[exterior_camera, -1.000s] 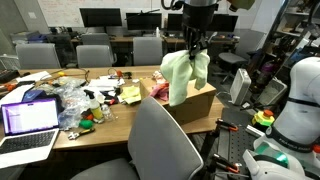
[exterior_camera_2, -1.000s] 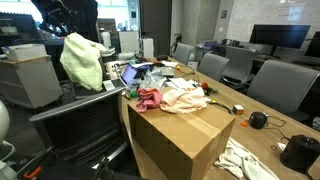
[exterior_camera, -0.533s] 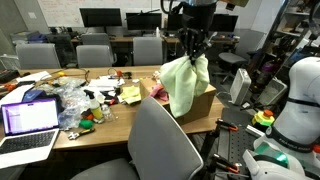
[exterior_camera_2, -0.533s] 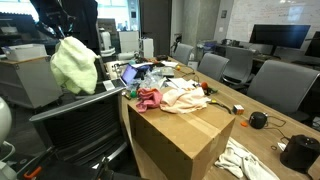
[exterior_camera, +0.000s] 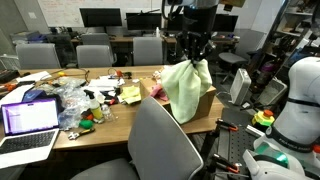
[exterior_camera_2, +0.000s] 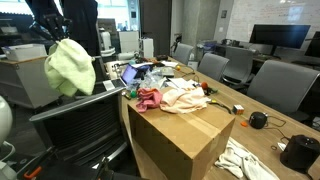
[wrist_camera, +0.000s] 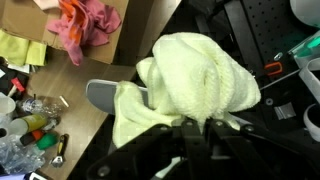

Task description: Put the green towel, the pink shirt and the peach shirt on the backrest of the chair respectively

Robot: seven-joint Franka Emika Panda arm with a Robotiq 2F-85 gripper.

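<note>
One black robot gripper (exterior_camera: 192, 60) is pinched tight on the pale yellow-green soft towel (exterior_camera: 185, 88). It hangs bunched in the air over the grey fabric office chair (exterior_camera_2: 85, 122) backrest. The rose-pink small shirt (exterior_camera_2: 150, 98) and pale peach shirt (exterior_camera_2: 186, 95) lie crumpled, touching, on the brown cardboard box (exterior_camera_2: 180, 140).
</note>
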